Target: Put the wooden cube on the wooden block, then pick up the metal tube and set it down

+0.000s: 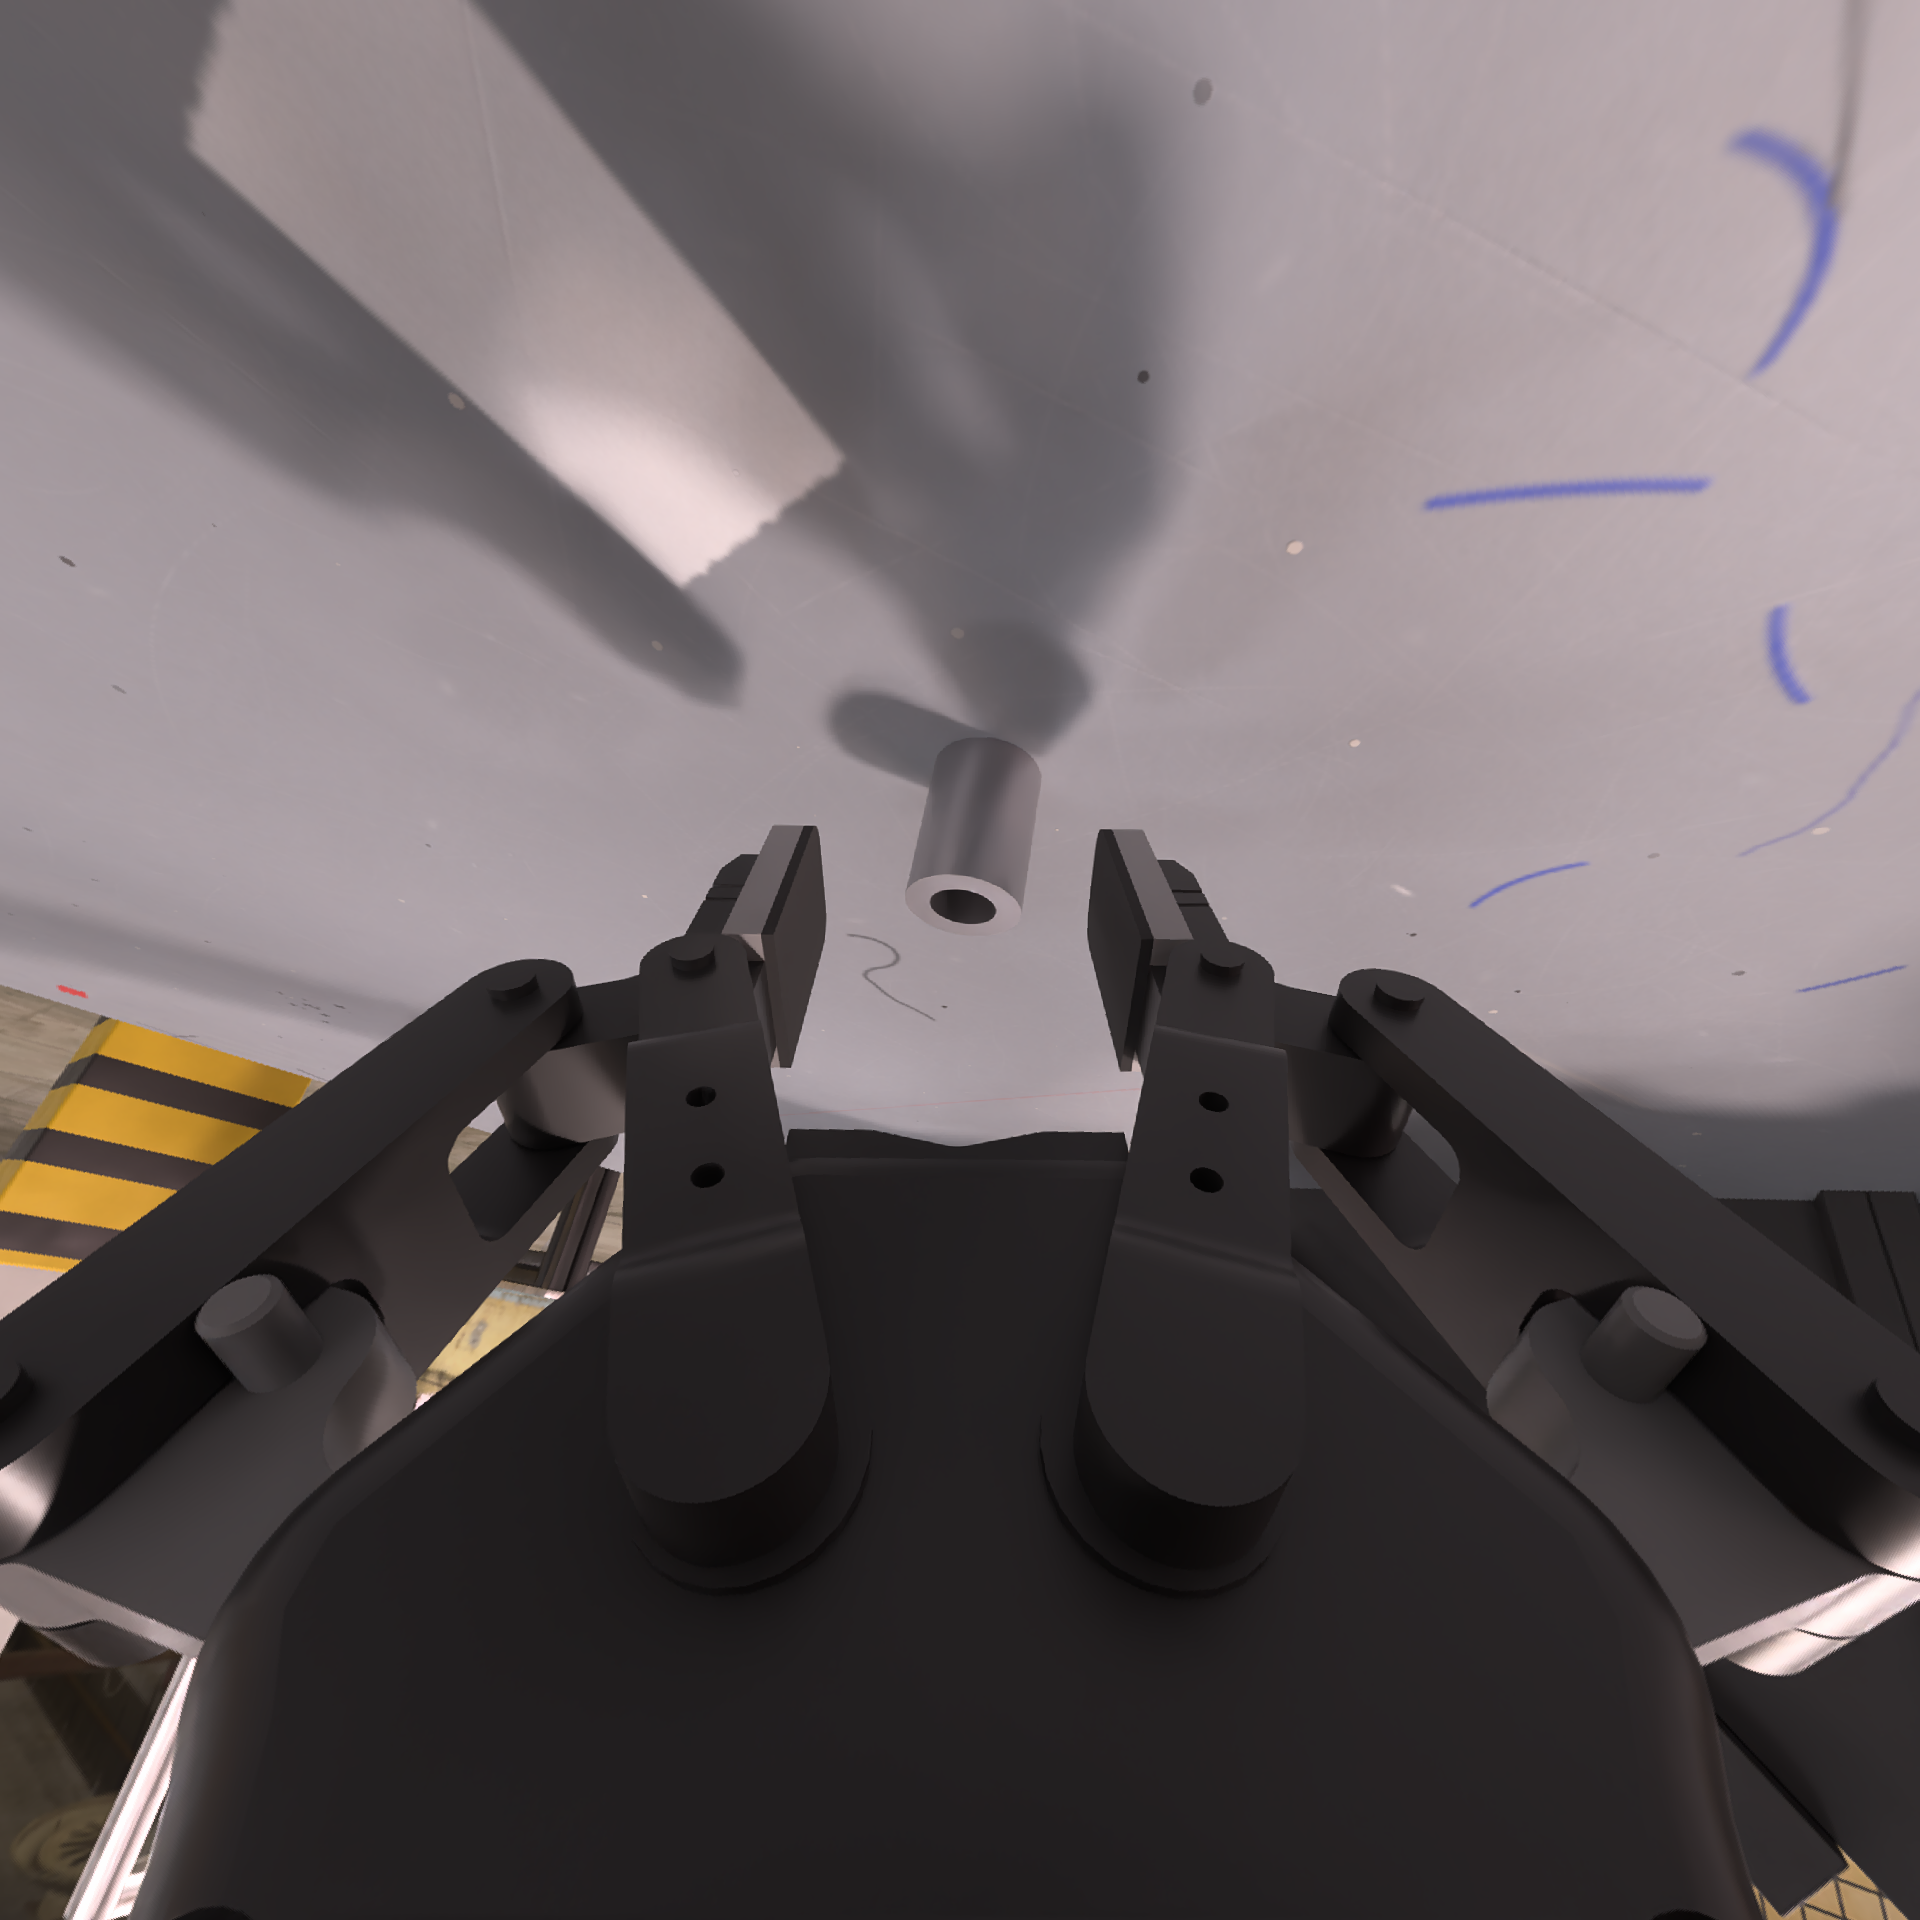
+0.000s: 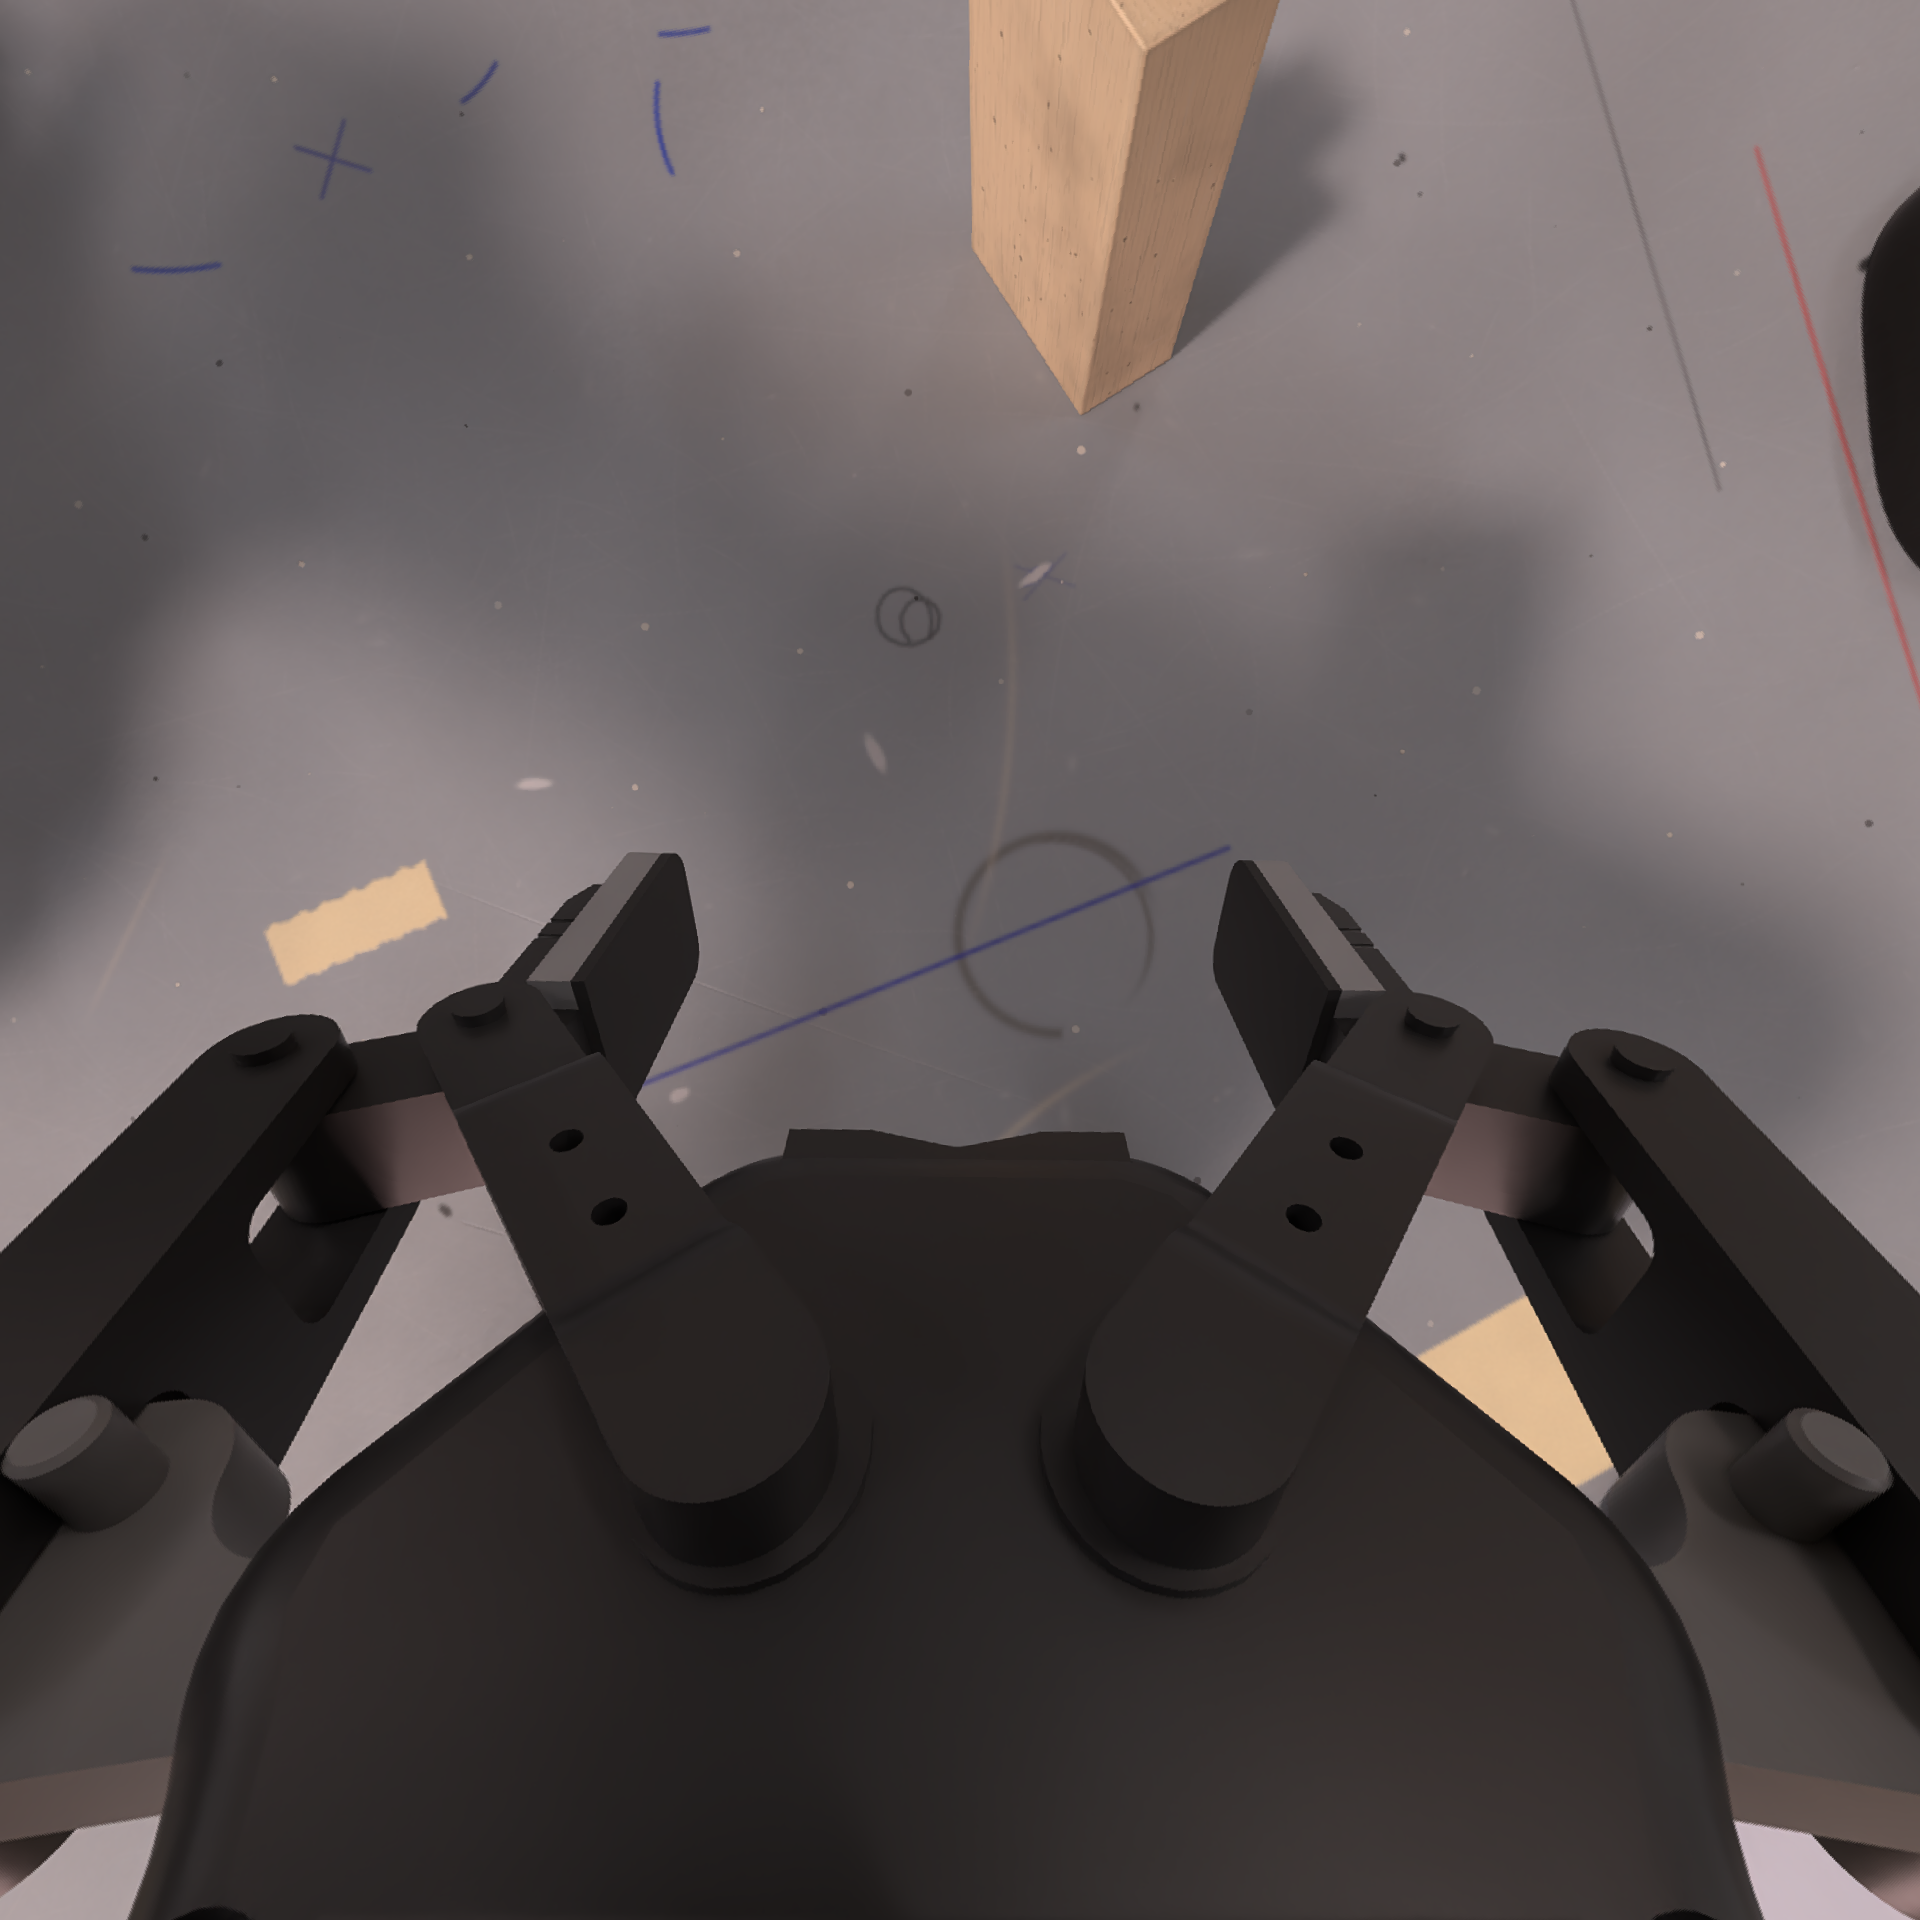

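Observation:
A short grey metal tube stands upright on the grey table, its open top end facing the left wrist camera. My left gripper is open above it, with one finger on each side of the tube and a gap to both. In the right wrist view a tall, light wooden block stands upright on the table ahead, its top cut off by the frame. I cannot pick out a separate wooden cube. My right gripper is open and empty above the bare table, well short of the block.
A pale tape strip lies on the table beyond the tube. A yellow and black striped edge shows at the left. Tan tape pieces lie near the right gripper. A dark rounded shape sits at the right edge.

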Tool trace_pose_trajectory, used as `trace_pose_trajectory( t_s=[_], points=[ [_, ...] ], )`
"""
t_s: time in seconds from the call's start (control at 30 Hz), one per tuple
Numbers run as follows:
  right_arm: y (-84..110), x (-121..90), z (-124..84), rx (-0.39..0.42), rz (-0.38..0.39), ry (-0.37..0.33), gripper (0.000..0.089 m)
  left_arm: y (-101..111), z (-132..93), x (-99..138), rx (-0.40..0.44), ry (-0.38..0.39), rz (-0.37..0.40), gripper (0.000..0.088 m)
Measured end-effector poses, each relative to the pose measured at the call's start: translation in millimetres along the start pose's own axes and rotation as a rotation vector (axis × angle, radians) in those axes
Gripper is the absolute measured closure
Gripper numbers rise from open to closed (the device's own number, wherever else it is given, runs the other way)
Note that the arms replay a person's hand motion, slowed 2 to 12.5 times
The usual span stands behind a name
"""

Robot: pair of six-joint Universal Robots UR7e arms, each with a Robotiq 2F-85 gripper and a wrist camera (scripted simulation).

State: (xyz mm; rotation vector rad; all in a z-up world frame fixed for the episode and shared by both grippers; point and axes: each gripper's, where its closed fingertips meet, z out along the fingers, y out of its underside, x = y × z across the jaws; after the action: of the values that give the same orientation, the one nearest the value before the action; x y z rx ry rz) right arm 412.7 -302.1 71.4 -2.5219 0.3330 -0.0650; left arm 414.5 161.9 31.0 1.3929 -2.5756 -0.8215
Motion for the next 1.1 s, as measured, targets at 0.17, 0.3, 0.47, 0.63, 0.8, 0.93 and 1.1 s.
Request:
trace_pose_trajectory(
  t_s=[0.17, 0.3, 0.47, 0.63, 0.8, 0.93, 1.1],
  points=[
    [-0.4, 0, 1, -0.001, -0.003, -0.002, 0.0039, 1, 2, -1, -0.005, 0.014, -0.011, 0.0434],
    [-0.1, -1, 3, -0.004, -0.004, -0.005, 0.0039, 2, 5, -1, -0.015, 0.028, -0.017, 0.0442],
    [0.3, -1, 3, -0.005, -0.002, -0.006, 0.0039, 4, 8, 0, -0.029, 0.043, -0.022, 0.0450],
    [0.4, 0, 2, -0.006, -0.001, -0.004, 0.0039, 5, 12, 1, -0.038, 0.057, -0.028, 0.0462],
    [0.0, 0, 2, -0.005, -0.001, -0.002, 0.0039, 5, 15, 2, -0.049, 0.072, -0.028, 0.0506],
    [0.0, 0, 2, -0.006, -0.002, 0.000, 0.0039, 5, 16, 3, -0.052, 0.089, -0.018, 0.0653],
    [0.2, 0, 1, -0.007, -0.001, 0.001, 0.0039, 3, 15, 2, -0.037, 0.081, -0.002, 0.0672]
  ],
)
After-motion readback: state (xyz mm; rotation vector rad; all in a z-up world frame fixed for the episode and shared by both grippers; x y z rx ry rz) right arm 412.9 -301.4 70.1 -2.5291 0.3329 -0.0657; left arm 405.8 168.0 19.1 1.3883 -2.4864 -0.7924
